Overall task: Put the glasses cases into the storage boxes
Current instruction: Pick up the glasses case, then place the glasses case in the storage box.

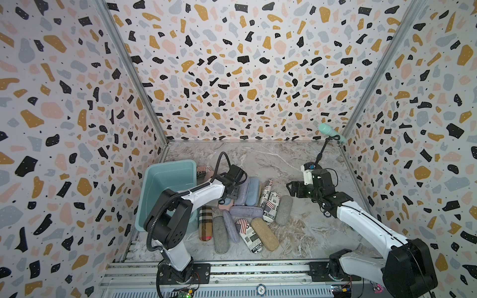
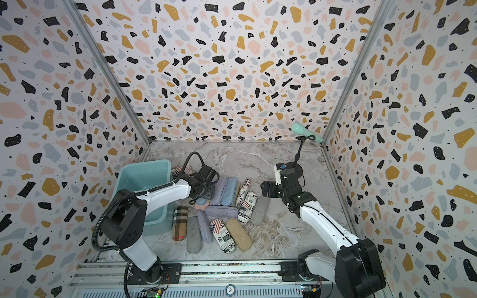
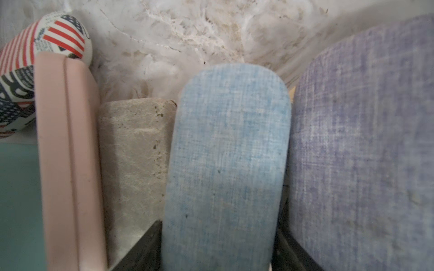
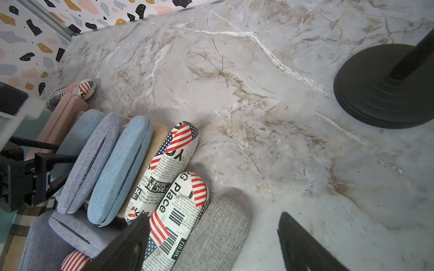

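Observation:
A teal storage box stands at the left. Right of it lie several glasses cases in a heap: lavender, light blue, flag newsprint, grey, plaid and tan. My left gripper reaches into the heap's left end. Its jaws straddle another light blue case, which stands between a pink case and a lavender one. My right gripper hangs open over the grey case, holding nothing.
A mint microphone on a black stand with a round base occupies the back right corner. Another flag case lies by the box's back right corner. Patterned walls close in three sides. A metal rail runs along the front.

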You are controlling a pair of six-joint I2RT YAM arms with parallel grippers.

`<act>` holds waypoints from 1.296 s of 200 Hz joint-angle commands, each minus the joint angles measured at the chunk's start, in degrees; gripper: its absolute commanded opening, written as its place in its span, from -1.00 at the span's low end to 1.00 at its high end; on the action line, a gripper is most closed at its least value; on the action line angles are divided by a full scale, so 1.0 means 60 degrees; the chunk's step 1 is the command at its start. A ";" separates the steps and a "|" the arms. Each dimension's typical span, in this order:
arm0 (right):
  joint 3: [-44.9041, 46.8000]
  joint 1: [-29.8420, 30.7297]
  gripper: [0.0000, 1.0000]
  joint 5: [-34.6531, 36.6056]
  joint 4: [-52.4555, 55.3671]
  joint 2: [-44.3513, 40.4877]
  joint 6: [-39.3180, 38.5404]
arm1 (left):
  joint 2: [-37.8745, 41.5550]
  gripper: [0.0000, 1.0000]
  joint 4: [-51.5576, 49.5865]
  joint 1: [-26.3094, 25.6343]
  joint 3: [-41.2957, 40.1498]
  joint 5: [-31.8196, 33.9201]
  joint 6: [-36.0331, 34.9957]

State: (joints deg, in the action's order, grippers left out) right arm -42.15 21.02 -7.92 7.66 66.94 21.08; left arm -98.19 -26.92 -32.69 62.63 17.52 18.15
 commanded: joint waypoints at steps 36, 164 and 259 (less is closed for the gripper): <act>0.0038 0.0042 0.71 0.0032 -0.0045 -0.0420 -0.0100 | 0.0204 0.11 -0.0447 -0.0045 0.0487 -0.0017 -0.0129; 0.0051 0.0037 0.66 -0.0560 -0.0309 -0.0508 -0.0130 | 0.2865 0.02 -0.1951 0.0138 0.2721 0.0784 -0.0334; 0.0111 0.0026 0.63 -0.0756 -0.0553 -0.0512 -0.0099 | 0.5268 -0.01 -0.2992 0.3063 0.2041 0.1645 -0.0566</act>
State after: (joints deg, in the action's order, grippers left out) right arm -42.00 21.02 -11.66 5.54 65.06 20.88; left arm -70.19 -43.75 -17.61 77.01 24.56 14.57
